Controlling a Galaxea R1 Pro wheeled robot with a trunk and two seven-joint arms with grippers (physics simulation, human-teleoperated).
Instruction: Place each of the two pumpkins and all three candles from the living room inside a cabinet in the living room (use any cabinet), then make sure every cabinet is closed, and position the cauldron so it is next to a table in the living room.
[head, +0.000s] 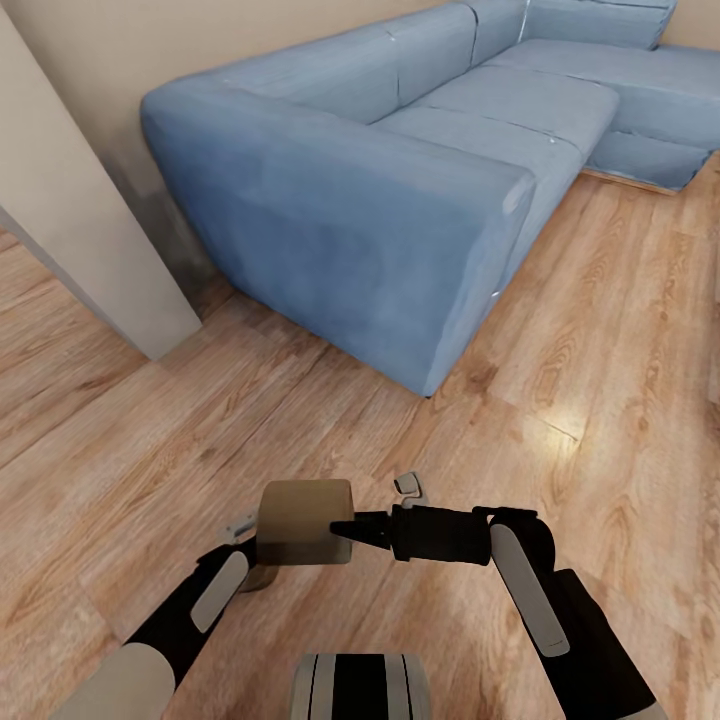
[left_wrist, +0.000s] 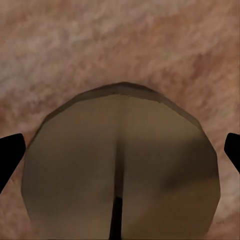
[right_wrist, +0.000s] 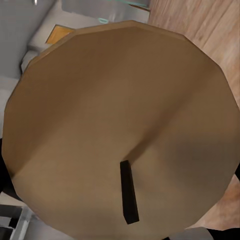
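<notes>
Sofa (head: 400, 190) ahead against the wall (head: 120, 50), wall corner (head: 90, 260) to its left, candle (head: 303, 522) between 2 grippers, floor (head: 600, 400) below.

sofa (head: 400, 200): muted blue fabric, plain
floor (head: 600, 380): warm orange-brown wood planks, visible grain
wall (head: 90, 60): plain beige
candle (head: 305, 522): dull tan-brown cylinder, flat end with thin black wick
arms: black with white panels
right gripper (head: 345, 530): black

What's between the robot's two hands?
A tan cylinder, probably a candle, sits between the left hand and right hand, seen from the head view.
</notes>
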